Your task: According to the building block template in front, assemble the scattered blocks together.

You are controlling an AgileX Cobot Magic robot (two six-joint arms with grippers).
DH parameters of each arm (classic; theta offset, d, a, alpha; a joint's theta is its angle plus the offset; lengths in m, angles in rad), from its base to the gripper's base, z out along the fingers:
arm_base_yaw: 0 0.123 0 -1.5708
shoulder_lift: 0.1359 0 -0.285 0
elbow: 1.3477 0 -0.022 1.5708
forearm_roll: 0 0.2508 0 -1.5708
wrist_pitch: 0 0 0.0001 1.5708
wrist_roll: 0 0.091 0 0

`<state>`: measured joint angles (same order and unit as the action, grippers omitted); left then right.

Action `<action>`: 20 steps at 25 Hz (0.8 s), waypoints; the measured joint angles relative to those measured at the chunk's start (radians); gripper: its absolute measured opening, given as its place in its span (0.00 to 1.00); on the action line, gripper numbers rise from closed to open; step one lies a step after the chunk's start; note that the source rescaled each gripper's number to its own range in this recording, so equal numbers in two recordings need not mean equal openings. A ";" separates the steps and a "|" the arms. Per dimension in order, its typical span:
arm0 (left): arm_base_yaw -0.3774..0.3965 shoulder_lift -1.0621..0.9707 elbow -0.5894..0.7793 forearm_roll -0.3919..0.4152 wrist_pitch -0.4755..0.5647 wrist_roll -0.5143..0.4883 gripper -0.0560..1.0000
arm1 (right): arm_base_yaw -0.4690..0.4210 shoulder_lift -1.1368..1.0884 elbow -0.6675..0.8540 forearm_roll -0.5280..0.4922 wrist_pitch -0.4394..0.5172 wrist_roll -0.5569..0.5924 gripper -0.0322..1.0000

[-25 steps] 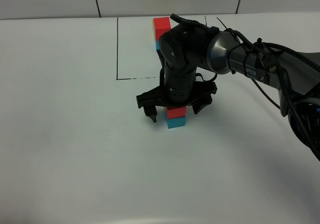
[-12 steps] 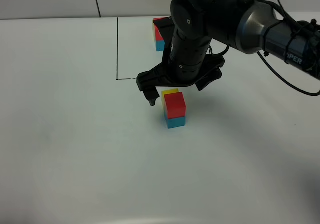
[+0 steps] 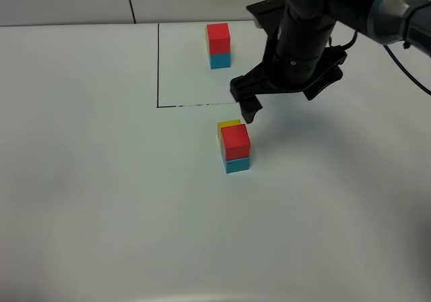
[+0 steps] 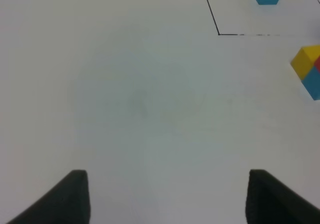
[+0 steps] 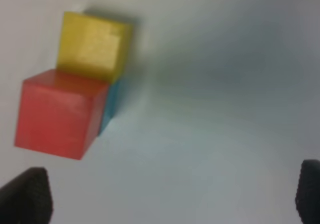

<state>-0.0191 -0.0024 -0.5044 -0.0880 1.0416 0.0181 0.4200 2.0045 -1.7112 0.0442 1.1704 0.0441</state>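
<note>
exterior high view: the scattered blocks now stand joined near the table's middle, red on cyan-blue with yellow just behind, matching the building block template at the far edge. assembly looks done. right gripper hovers spread and empty, right of the figure; left gripper parted, holding nothing.

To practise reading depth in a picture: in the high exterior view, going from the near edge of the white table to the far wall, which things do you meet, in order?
Stacked red, cyan-blue and yellow matte cubes → black outline drawn on the table → small ready-made red-over-cyan template figure.
</note>
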 joint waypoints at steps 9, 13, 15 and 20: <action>0.000 0.000 0.000 0.000 0.000 0.001 0.44 | -0.235 -0.103 0.117 0.090 -0.049 -0.112 0.96; 0.000 0.000 0.000 0.000 0.000 0.001 0.44 | -0.298 -0.276 0.280 0.092 -0.131 -0.113 0.95; 0.000 0.000 0.000 0.000 0.000 0.001 0.44 | -0.308 -0.390 0.367 0.090 -0.169 -0.113 0.95; 0.000 0.000 0.000 0.000 0.000 0.001 0.44 | -0.310 -0.665 0.555 0.085 -0.233 -0.099 0.95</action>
<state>-0.0191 -0.0024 -0.5044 -0.0880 1.0416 0.0187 0.1097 1.3390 -1.1567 0.1287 0.9377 -0.0544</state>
